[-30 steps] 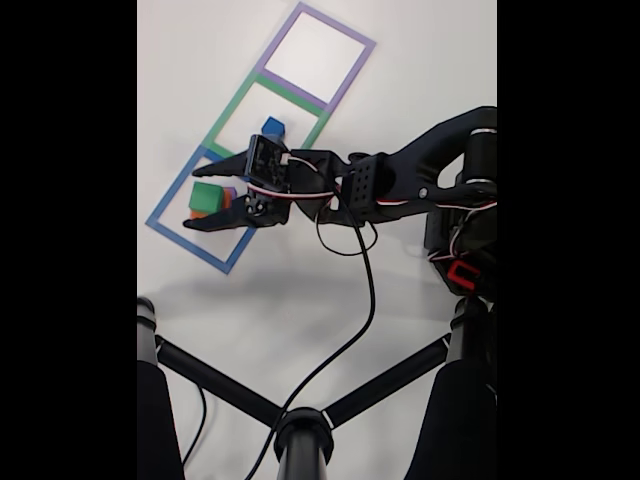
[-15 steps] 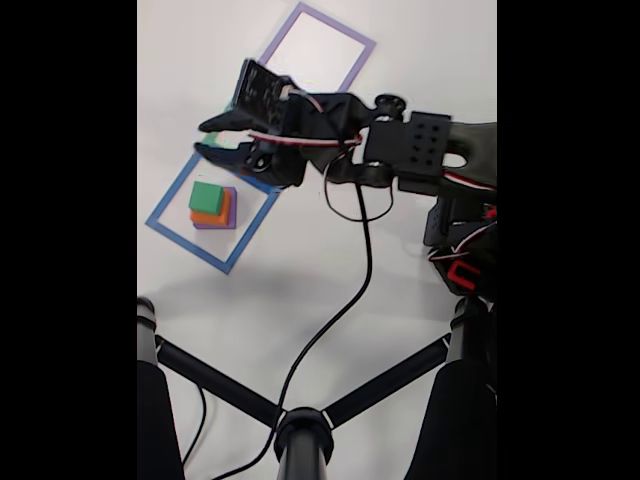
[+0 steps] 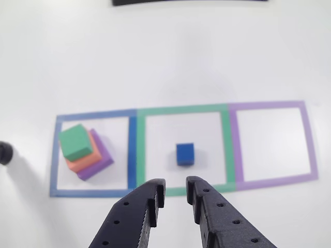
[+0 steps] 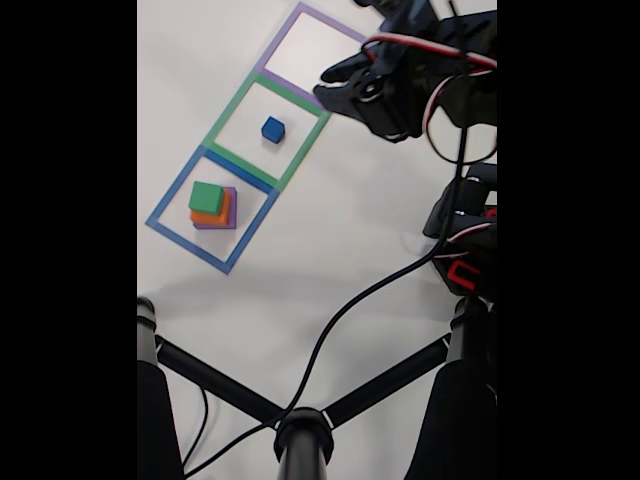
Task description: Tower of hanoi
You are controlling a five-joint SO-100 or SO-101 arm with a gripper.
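Observation:
The tower of hanoi lies in two places. In the blue tape square a green block (image 3: 75, 140) tops a salmon-orange block (image 3: 83, 163) and a purple block (image 3: 101, 164); the fixed view shows this stack with the green block (image 4: 206, 197) uppermost. Alone in the green tape square stands the small blue cube (image 3: 185, 154) (image 4: 273, 129). My gripper (image 3: 176, 187) (image 4: 322, 85) hovers off the near side of the green square, apart from the cube. Its jaws are open by a narrow gap and hold nothing.
Three tape squares lie in a row: blue (image 3: 132, 150), green (image 3: 225, 144), purple (image 3: 309, 139), the purple one with nothing in it. A black bar (image 3: 189, 2) is at the far edge. Black stand legs (image 4: 300, 430) and a cable (image 4: 340, 310) cross the near table.
The arm has swung away from above the stack, past the blue cube, to the upper right of the fixed view. The jaws have narrowed. No block has moved.

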